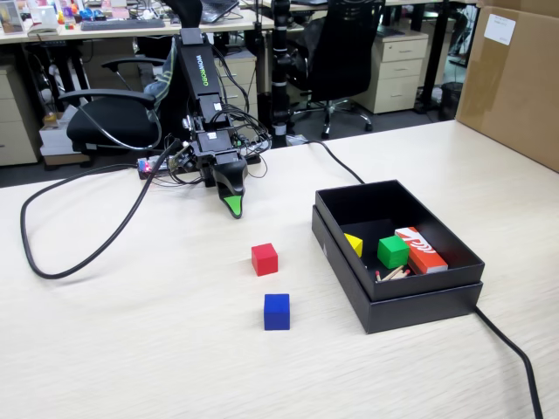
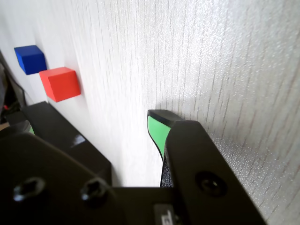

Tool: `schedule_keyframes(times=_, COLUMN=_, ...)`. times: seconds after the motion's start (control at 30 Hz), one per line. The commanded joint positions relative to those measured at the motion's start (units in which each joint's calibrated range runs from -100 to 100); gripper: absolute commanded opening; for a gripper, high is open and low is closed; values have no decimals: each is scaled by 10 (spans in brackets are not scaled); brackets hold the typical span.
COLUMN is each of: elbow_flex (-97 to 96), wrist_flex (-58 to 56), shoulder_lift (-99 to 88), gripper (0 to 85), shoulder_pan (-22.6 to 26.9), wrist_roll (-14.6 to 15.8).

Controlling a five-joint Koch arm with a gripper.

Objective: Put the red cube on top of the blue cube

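Closest to the camera the blue cube [image 1: 277,312] sits alone on the table [image 1: 131,349], the red cube [image 1: 265,259] just behind it, and both are well out ahead of the fingertips, which hang low over the wood back by the arm's base. The gripper [image 1: 232,208] looks open, its two green tips spread wide apart. If it doesn't stay spread while dropping on red, I'd bet it shoves it into blue or toward the black box [image 1: 410,305] off to the side.
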Motion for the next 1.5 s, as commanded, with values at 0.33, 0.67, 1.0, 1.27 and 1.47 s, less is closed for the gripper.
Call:
schedule_keyframes(times=0.33, elbow_flex=-13, wrist_flex=-8, shoulder_lift=2, gripper=488, shoulder_pan=0, wrist_roll=-1)
schedule_keyframes(times=0.67, elbow_flex=-13, wrist_flex=-8, shoulder_lift=2, gripper=488, shoulder_pan=0, wrist_roll=-1)
schedule_keyframes(times=1.0, elbow_flex=-16, wrist_flex=-8, shoulder_lift=-2, gripper=489, shoulder_pan=-1, wrist_roll=0)
schedule_keyframes(times=1.27, elbow_flex=-10, wrist_flex=-8, shoulder_lift=1, gripper=489, shoulder_pan=-2, wrist_roll=-1)
schedule_keyframes(times=1.47, elbow_flex=36, wrist_flex=-67, shoulder_lift=2, gripper=481, shoulder_pan=-9, wrist_roll=-2)
